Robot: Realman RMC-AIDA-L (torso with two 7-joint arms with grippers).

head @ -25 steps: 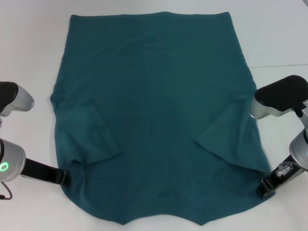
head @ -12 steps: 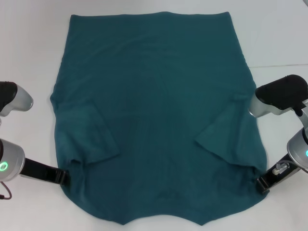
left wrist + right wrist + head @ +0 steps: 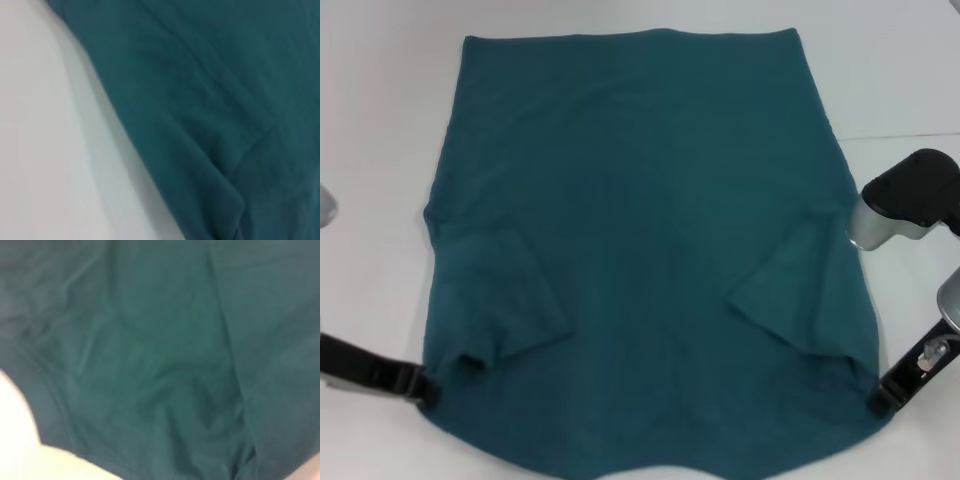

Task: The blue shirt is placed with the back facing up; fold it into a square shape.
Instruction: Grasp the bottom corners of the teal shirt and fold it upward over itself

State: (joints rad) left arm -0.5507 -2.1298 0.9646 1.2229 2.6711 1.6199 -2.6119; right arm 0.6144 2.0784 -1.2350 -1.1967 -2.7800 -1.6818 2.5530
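Shirt (image 3: 640, 250) lies flat on the white table (image 3: 380, 120), plain side up, its long axis running away from you; both sleeves are already folded inward over the body. You see the left gripper (image 3: 423, 388) at the near left corner of the cloth and the right gripper (image 3: 878, 400) at the near right corner, each touching the shirt's edge. Both corners lie equally close to their own arm, so neither arm has the advantage. From each gripper the bulk of the shirt extends forward, toward the far hem. The near edge is cut off at the bottom of the head view. Both grippers are pinching cloth. Both wrist views show only cloth, with table at the margin.
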